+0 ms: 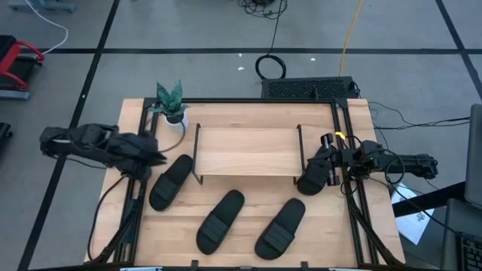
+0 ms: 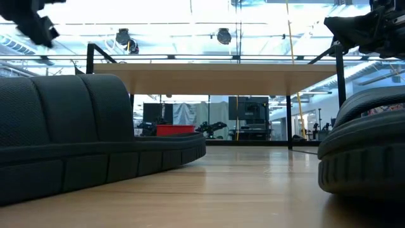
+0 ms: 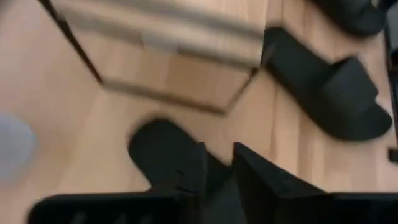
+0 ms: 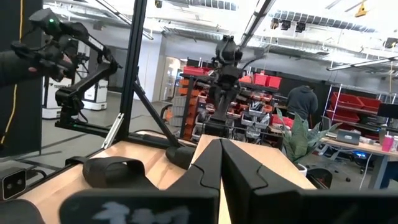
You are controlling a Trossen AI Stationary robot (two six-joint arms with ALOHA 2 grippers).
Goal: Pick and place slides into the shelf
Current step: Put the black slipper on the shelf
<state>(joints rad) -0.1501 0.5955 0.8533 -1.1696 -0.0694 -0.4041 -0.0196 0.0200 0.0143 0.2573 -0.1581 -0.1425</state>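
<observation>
Four black slides lie sole-down on the wooden table: one at the left (image 1: 171,181), two toward the near edge (image 1: 220,220) (image 1: 280,227), and one at the right (image 1: 310,179) by the shelf's right frame. The shelf (image 1: 247,150), a light plank on thin black frames, stands mid-table. My left gripper (image 1: 160,156) hangs above the left slide's far end (image 3: 163,149), fingers a little open (image 3: 219,171) with nothing between them. My right gripper (image 1: 320,162) waits at the table's right, over the right slide, with its fingers shut (image 4: 221,152).
A small plant in a white pot (image 1: 172,105) stands at the far left corner, close to my left arm. Black frame rails run along the table's left (image 1: 139,196) and right (image 1: 354,203) sides. Bare wood lies under the shelf and in front of it.
</observation>
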